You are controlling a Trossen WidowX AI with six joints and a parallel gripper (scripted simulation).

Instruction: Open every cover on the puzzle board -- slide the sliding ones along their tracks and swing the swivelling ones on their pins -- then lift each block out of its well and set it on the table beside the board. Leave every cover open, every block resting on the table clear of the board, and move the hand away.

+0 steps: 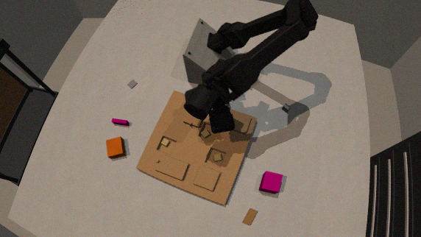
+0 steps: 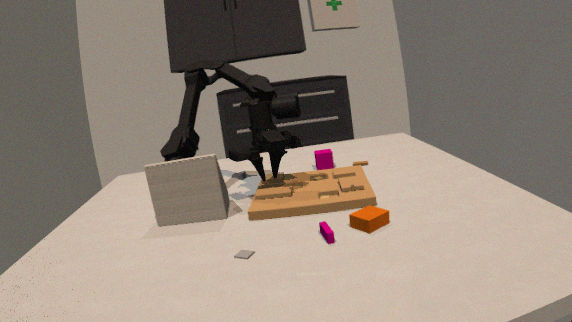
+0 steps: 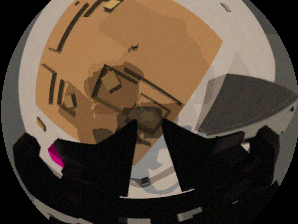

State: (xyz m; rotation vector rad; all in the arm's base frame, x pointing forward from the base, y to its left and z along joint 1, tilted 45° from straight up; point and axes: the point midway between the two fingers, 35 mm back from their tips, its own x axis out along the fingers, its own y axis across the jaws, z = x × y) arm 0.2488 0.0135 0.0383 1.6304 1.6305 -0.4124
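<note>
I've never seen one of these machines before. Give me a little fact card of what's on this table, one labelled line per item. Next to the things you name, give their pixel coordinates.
Board: wooden puzzle board [image 1: 147, 162] [image 2: 310, 206] [image 3: 165, 35], flat on the table
Blocks in wells: several small pale ones, including one [image 1: 165, 141] near the board's edge on the orange block's side
Machine: one black arm, reaching over the board
Fingers [image 2: 269, 179]: parted, pointing down at the board
Orange block [image 1: 115, 147] [image 2: 369, 219]: beside the board
Magenta pieces: a chunky block [image 1: 271, 182] [image 2: 324, 159] and a slim bar [image 1: 120, 121] [image 2: 327, 232], on opposite sides of the board
</note>
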